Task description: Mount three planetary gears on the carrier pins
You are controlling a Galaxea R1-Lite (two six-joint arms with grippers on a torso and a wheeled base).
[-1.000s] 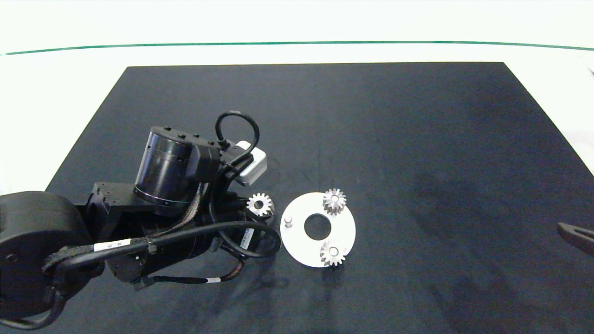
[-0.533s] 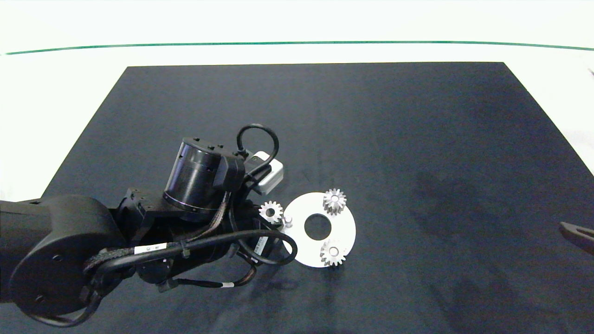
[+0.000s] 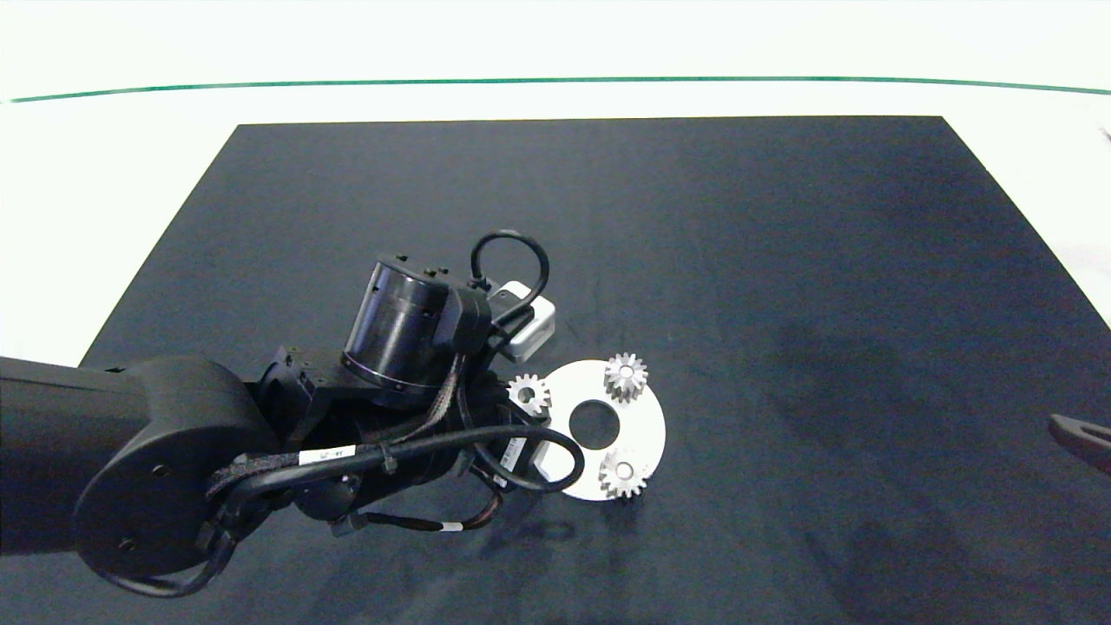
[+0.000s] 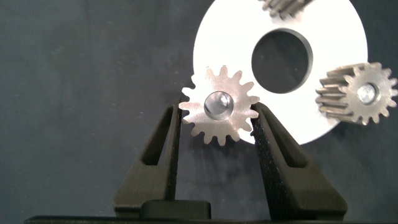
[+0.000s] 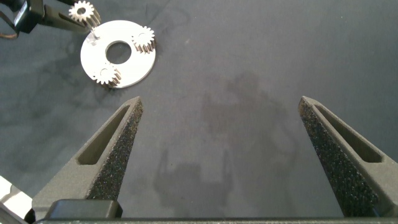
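Note:
My left gripper (image 4: 217, 115) is shut on a silver planetary gear (image 4: 219, 106), held flat by its teeth just above the left rim of the white carrier disc (image 3: 647, 425). In the head view this gear (image 3: 529, 393) and the arm hide the pin beneath it. Two more gears (image 3: 625, 376) (image 3: 622, 473) sit on carrier pins at the disc's far and near sides. In the right wrist view the held gear (image 5: 82, 10) hangs over the disc (image 5: 140, 59), close to a bare pin (image 5: 92, 38). My right gripper (image 5: 217, 155) is open and holds nothing, far to the right.
Everything lies on a black mat (image 3: 781, 260) on a white table. The left arm's bulk (image 3: 260, 434) covers the mat's near-left part. The tip of the right gripper (image 3: 1081, 438) shows at the right edge.
The left arm has carried the gear to the right, from beside the disc to over its left rim, and now covers the bare pin. The right arm has stayed still.

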